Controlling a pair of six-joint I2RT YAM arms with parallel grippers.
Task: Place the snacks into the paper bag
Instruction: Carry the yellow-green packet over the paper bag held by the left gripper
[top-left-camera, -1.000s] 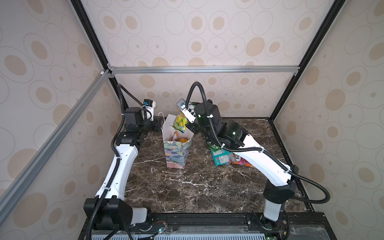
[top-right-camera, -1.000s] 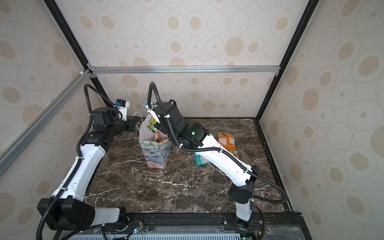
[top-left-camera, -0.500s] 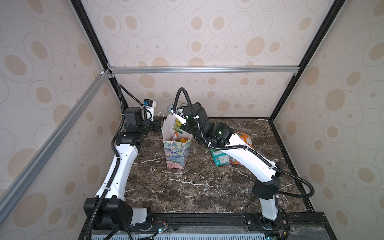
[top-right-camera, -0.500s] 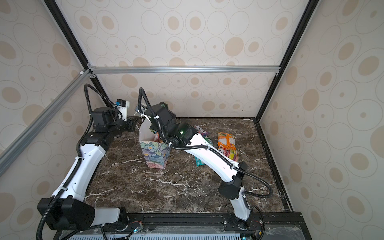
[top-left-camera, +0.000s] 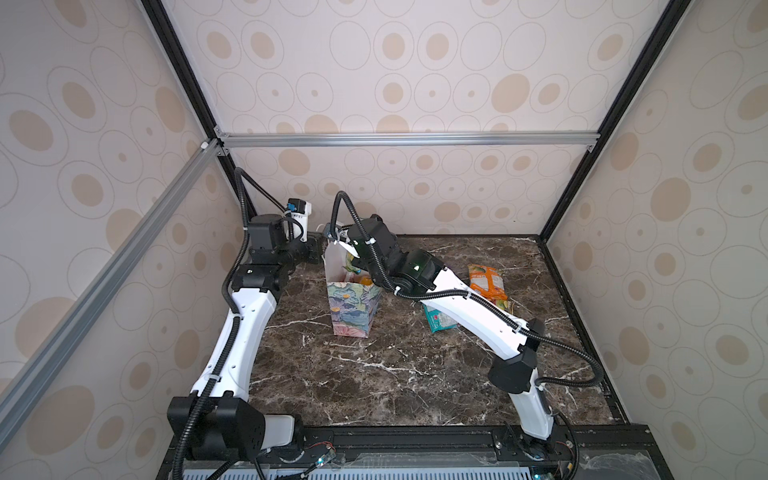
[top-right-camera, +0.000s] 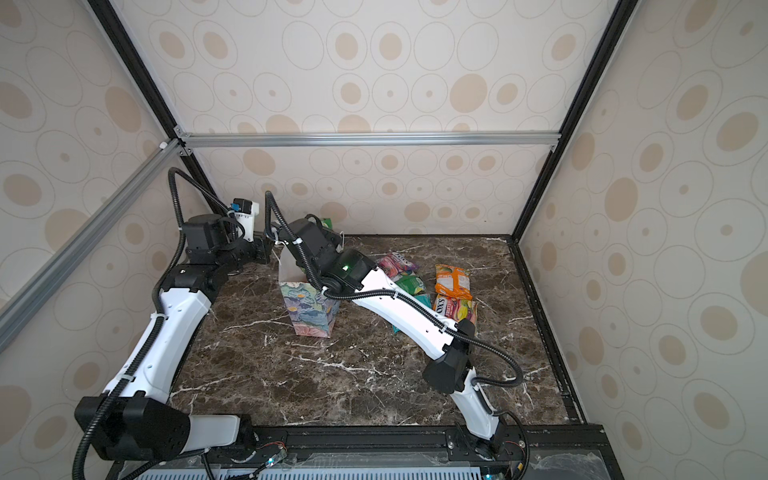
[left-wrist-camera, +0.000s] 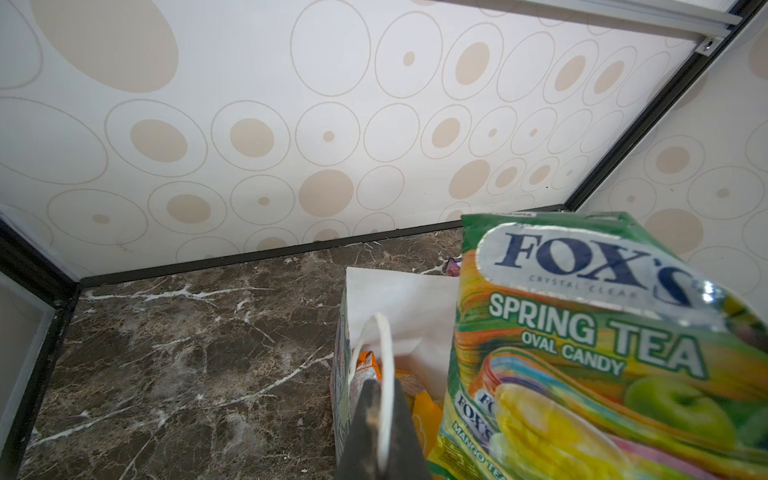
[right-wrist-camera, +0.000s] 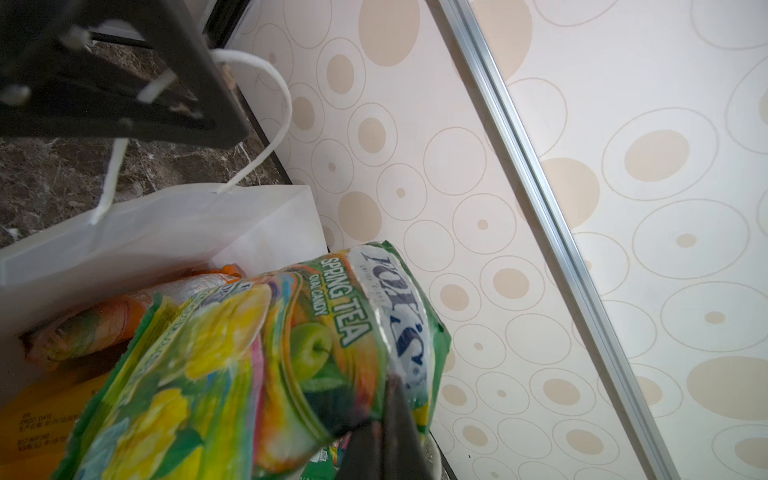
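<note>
While my right pincer (right-wrist-camera: 388, 411) is clamped tight on one corner of the green packet (right-wrist-camera: 266, 353) marked FOX'S Spring Tea, that packet hangs tilted over the open mouth of the paper bag (top-left-camera: 351, 309), above the snacks already inside. My left pincer (left-wrist-camera: 378, 407) is closed as well, pinching the white cord handle (left-wrist-camera: 385, 357) on the side of the bag nearer my left arm. The bag stands upright on the marble table (top-left-camera: 374, 374), left of centre and toward the back wall in both top views. Against its white lining lie an orange packet (right-wrist-camera: 124, 309) and a yellow-orange packet (right-wrist-camera: 37, 411). Loose snacks lie on the table to the right of the bag, partly beneath my right arm: a pink-purple packet (top-right-camera: 392, 262), a small green packet (top-right-camera: 410, 285), a second orange packet (top-right-camera: 453, 282), a multicoloured FOX'S packet (top-right-camera: 457, 309) just beside it, and a teal packet (top-left-camera: 438, 322) nearest the bag.
</note>
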